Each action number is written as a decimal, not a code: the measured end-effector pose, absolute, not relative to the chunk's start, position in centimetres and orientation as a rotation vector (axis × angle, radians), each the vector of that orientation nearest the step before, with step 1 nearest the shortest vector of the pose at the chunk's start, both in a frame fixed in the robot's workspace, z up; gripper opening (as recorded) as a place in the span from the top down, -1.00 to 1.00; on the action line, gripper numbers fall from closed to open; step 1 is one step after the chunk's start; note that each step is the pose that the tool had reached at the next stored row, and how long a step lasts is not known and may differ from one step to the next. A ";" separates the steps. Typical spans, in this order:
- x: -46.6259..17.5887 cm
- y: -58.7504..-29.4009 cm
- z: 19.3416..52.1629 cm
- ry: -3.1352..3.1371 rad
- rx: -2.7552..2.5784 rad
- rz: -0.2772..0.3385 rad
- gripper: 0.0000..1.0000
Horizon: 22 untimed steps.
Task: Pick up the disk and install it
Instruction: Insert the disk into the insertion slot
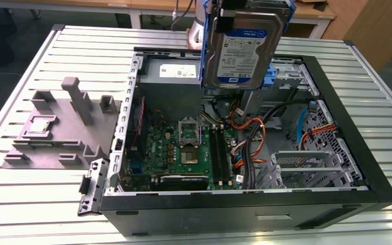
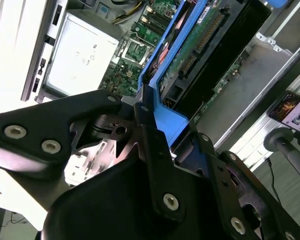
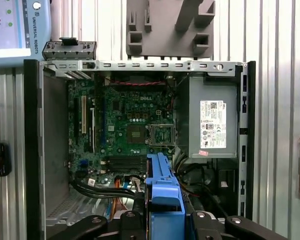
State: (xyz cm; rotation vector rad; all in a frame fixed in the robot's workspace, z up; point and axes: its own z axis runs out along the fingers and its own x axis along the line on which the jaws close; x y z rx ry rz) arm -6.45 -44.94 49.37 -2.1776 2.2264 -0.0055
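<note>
The disk [image 1: 240, 48], a silver-grey hard drive with a white-and-blue label and a blue carrier frame, hangs upright above the back of the open computer case [image 1: 359, 153]. My gripper [image 1: 249, 7] is shut on its upper end. In both wrist views black fingers [image 2: 149, 135] clamp the blue frame [image 3: 162, 192] from either side. In the second wrist view the disk's [image 2: 200, 45] green circuit-board side shows, with the motherboard far below it. The disk touches nothing in the case.
Inside the case lie the motherboard [image 1: 182, 150], a grey power-supply box [image 3: 212, 122], orange and black cables [image 1: 250, 138] and a metal drive cage [image 1: 305, 166]. A fixed blue bracket [image 1: 271, 79] sits behind the disk. A grey fixture [image 1: 63, 125] stands at the exterior view's left.
</note>
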 end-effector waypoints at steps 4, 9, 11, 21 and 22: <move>-6.4 -45.4 49.3 2.226 -2.178 -0.006 0.26; -6.4 -45.8 49.3 2.227 -2.178 -0.007 0.26; -6.4 -45.9 49.3 2.228 -2.179 -0.009 0.26; -4.9 -46.1 49.2 2.235 -2.174 -0.011 0.26; -4.9 -46.2 49.2 2.236 -2.173 -0.012 0.26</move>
